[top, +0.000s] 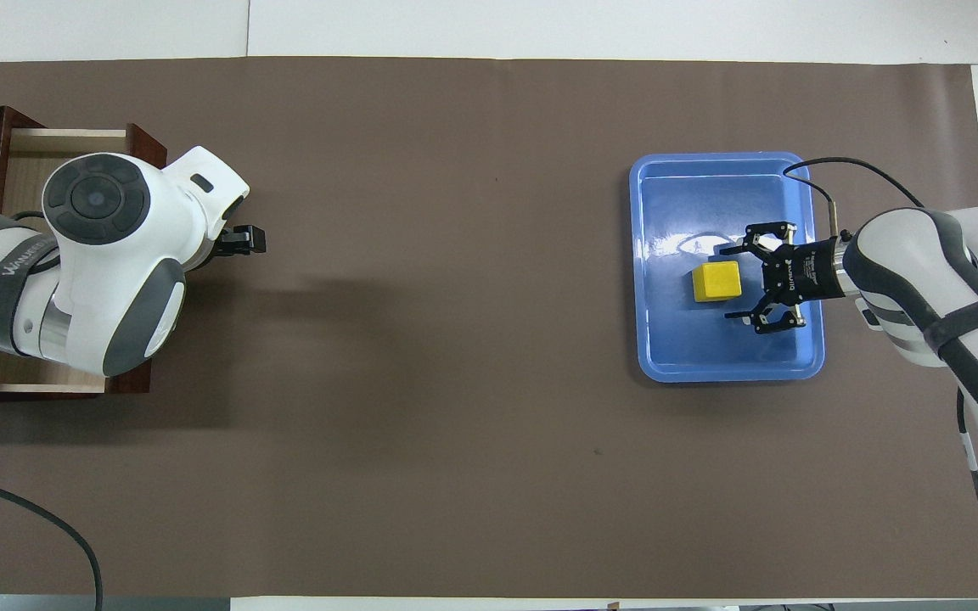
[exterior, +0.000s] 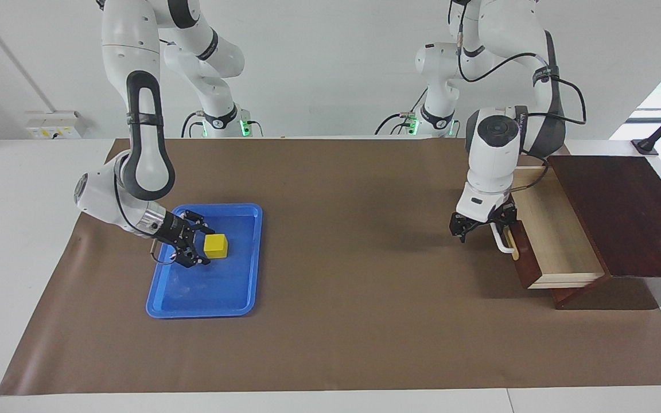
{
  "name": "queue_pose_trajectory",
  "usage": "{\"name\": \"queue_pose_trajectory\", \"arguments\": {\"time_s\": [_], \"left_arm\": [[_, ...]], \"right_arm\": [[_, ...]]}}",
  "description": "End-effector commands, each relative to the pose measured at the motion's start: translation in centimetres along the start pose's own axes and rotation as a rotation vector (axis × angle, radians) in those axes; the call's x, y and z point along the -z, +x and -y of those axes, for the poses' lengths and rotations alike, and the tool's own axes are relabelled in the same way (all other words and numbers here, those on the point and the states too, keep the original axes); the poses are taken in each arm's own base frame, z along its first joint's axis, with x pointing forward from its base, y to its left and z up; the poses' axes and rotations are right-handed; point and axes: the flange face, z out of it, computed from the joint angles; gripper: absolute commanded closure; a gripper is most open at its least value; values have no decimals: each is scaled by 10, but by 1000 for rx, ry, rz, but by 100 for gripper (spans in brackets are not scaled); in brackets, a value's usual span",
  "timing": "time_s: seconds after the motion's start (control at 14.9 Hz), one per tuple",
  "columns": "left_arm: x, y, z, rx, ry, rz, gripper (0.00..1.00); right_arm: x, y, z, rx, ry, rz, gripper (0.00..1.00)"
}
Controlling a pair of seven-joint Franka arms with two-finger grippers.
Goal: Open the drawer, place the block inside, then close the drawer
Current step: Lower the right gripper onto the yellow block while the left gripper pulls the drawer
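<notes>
**Drawer stands pulled out as second arm closes in on yellow block**

The left gripper (exterior: 482, 226) hangs low over the brown table mat (exterior: 353, 321) at the left arm's end of the table, its fingers hooked about the white bar handle (exterior: 501, 241) of the drawer (exterior: 548, 241). The fingers stand apart around the bar; whether they press on it cannot be told. The drawer, dark reddish-brown at its front, is drawn well out of the dark wooden box (exterior: 623, 212), and its pale light-wood interior lies bare just beside the gripper. In the overhead view the arm's white wrist covers most of the drawer, with only the gripper's black tip (top: 243, 240) showing past it.

At the right arm's end of the table, the right gripper (exterior: 198, 245) reaches in low over the blue plastic tray (exterior: 204, 304), its fingers spread wide and holding nothing. The small yellow block (exterior: 216, 245) sits on the tray floor directly ahead of the open fingertips, just beside them, with one fingertip (top: 731, 249) to each side of its nearer face. No contact between fingers and block can be made out.
</notes>
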Motion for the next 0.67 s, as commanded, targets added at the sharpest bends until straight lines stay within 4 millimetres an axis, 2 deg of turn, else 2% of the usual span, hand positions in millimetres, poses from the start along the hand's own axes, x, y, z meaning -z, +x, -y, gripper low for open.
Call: {"name": "queue_pose_trajectory", "arguments": {"time_s": [0.0, 0.13, 0.4, 0.54, 0.6], "left_arm": [[10, -3, -32, 44, -51, 8, 0], [12, -4, -44, 51, -65, 17, 0], [13, -7, -53, 52, -69, 18, 0], [13, -8, -52, 52, -68, 21, 0], [12, -8, -52, 52, -64, 27, 0]], "right_arm": [[2, -2, -10, 32, 28, 7, 1], [2, -2, -9, 32, 34, 13, 3], [1, -1, -10, 32, 31, 14, 12], [1, -1, -11, 40, 31, 16, 20], [2, -1, -11, 50, 30, 18, 31]]}}
